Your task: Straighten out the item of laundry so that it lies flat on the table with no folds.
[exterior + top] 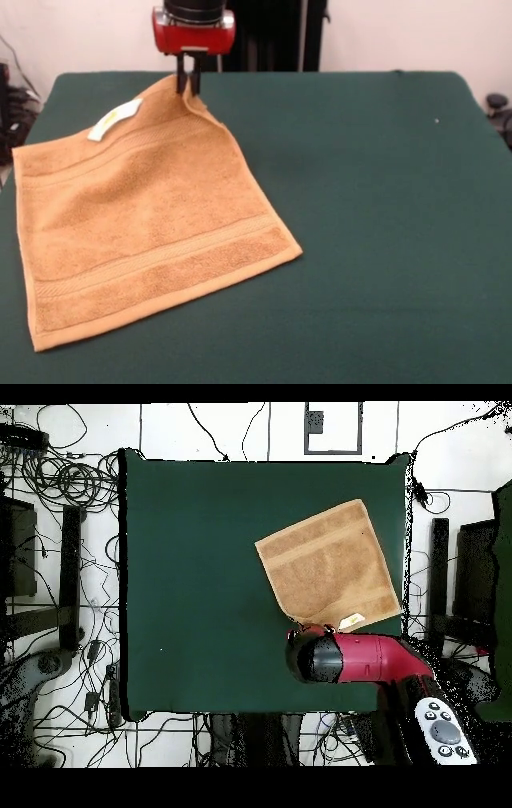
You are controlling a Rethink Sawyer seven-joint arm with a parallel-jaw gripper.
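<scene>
On the green table (376,200), toward one side edge, the tan towel (144,232) is seen spread nearly flat, its white tag (114,119) by the far edge. Its far corner is pinched and lifted slightly by the gripper (189,85) of the red arm (365,659).

From across the table (384,240) we look low and close toward its far edge; from directly above, further off, we take in the whole table and surrounding floor (60,484). Both views share the tabletop.
</scene>
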